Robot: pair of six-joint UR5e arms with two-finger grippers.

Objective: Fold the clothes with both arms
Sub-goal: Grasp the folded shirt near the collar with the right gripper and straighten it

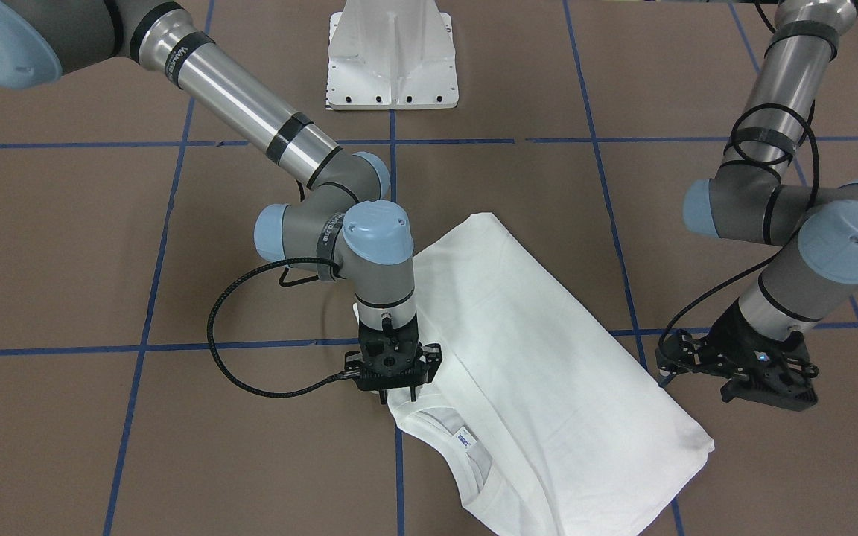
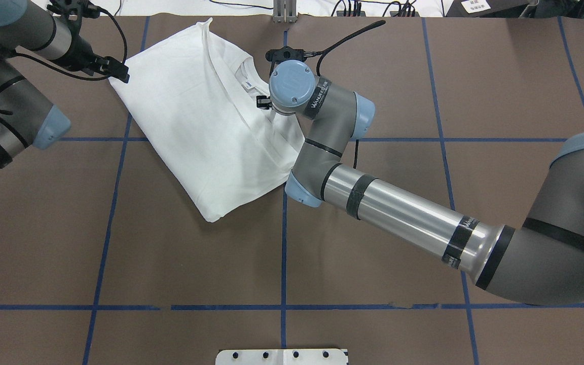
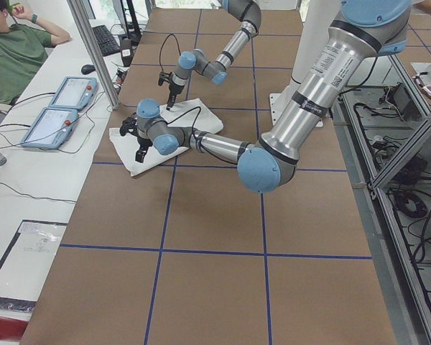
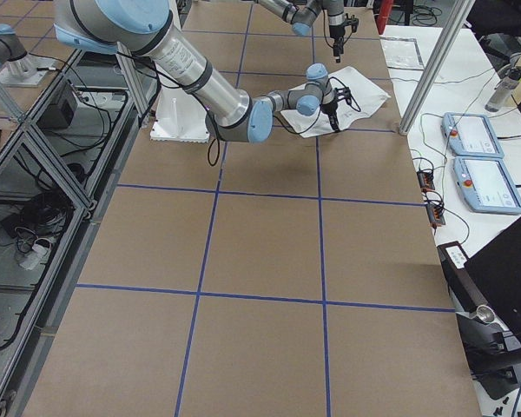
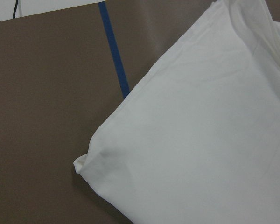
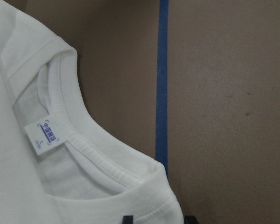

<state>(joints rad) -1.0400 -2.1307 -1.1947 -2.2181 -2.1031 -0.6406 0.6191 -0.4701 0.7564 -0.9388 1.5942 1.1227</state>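
White T-shirt [image 1: 541, 350] lies folded and skewed at the desk's [image 2: 373, 243] edge on your side, mostly robot-left of the centre tape line [image 2: 284, 243]. Right hand [image 1: 397, 393] is down at the shoulder beside the collar [image 6: 84, 140], fingers apart and straddling the shirt's edge. Left hand [image 2: 119, 75] sits just off the shirt's outer corner; you can't tell whether its fingers are apart or together

i get blue print on the neck label [image 6: 45, 135], not readable; white lettering on the right arm [image 2: 403, 215], too blurry.
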